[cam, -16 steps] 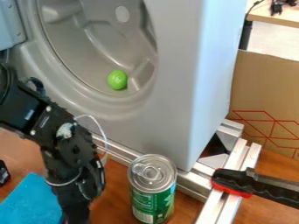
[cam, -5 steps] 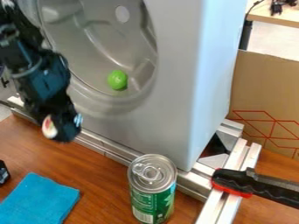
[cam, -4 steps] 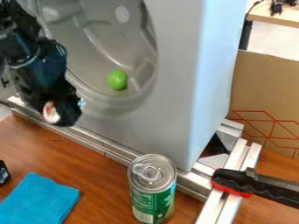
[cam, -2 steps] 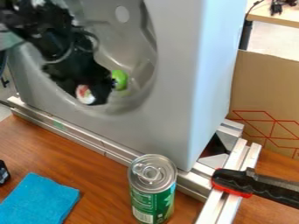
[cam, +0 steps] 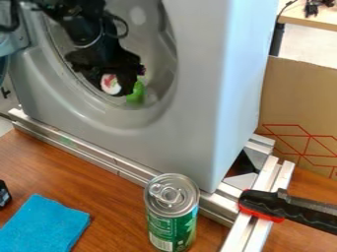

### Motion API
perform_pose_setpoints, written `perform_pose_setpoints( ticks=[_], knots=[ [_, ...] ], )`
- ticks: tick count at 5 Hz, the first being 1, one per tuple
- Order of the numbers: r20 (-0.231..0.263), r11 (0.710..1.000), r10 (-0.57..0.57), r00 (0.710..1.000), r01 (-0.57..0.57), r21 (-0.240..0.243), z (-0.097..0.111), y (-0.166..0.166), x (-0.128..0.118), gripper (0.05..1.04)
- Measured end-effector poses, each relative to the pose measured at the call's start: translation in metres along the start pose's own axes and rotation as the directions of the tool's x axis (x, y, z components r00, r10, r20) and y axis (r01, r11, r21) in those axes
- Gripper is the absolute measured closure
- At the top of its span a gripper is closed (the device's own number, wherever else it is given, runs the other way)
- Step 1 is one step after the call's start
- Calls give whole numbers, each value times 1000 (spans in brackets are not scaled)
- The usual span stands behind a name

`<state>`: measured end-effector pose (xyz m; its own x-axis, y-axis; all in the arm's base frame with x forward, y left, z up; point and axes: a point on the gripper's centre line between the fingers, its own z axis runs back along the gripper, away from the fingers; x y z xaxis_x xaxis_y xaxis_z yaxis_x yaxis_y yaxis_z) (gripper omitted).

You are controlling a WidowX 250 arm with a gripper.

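Black gripper at smooth, moulded grey plastic recess, beside rounded green object (opening, hold: can't tell). Near: cylindrical metal can; left, soft blue cloth.

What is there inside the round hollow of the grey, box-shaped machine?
In the round hollow are the black gripper and a rounded, bright-green object. The gripper partly covers this object; anything behind the gripper cannot be seen.

No print is legible; the green can bears a barcode.
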<state>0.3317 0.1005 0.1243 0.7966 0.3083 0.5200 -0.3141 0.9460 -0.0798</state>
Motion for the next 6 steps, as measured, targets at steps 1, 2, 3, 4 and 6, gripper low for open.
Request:
perform_pose_setpoints(
  ticks=[1,2,3,4,6],
  knots=[
    [4,998,45,999,-45,38,-4,15,19,441],
    [-30,992,80,996,-76,98,-14,32,29,441],
    [-79,989,83,993,-72,130,-27,44,32,441],
    [-109,989,86,990,-72,126,-46,49,30,443],
    [-102,994,63,993,-54,96,-48,35,27,143]
  ],
)
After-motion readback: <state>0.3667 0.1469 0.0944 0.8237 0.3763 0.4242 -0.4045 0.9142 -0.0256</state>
